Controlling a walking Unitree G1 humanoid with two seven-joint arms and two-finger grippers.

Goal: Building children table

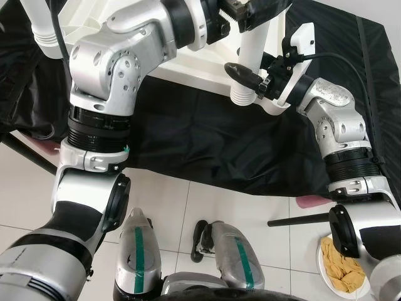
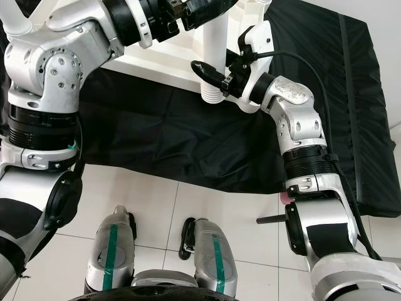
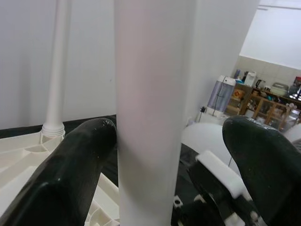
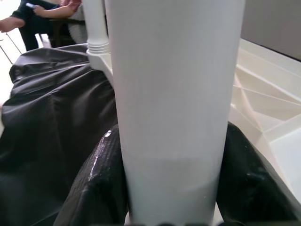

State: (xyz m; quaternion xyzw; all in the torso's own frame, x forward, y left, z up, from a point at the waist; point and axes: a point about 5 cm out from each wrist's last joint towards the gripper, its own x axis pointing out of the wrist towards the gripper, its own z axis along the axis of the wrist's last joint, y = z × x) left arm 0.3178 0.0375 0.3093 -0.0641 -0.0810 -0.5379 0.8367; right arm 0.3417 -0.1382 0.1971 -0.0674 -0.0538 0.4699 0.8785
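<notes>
Right pincer (image 1: 245, 76) clamped on the lower, ribbed end of a white table leg (image 1: 250, 59), black fingers (image 4: 99, 183) pressed to either side of the tube in the right wrist view. Left pincer (image 2: 207, 14) placed higher on the same leg, its two fingers (image 3: 66, 174) straddling the tube: one touching, the other standing off with a gap, so loosely around rather than tight, as far as can be told. Leg held upright and off the surface, just beside the upturned white tabletop (image 1: 188, 72), which lies beyond both pincers on a black sheet (image 1: 207, 144). Judged partly done: two other legs (image 3: 55, 70) already standing in corner sockets of the ribbed underside, one past the left pincer; the gripped leg not yet seated, threaded end hanging free just off the tabletop edge. Left to do, by judgement: carrying this leg over a socket, pressing or turning it home, then any legs remaining and turning the table upright. Count: two pincers, both on one leg; three legs clearly seen, two mounted and one held; one tabletop; one black sheet. Near the right arm, on the tiled floor, a bowl (image 1: 326, 276) of yellow pieces. In the right wrist view, a seated person (image 4: 37, 12) far off.
</notes>
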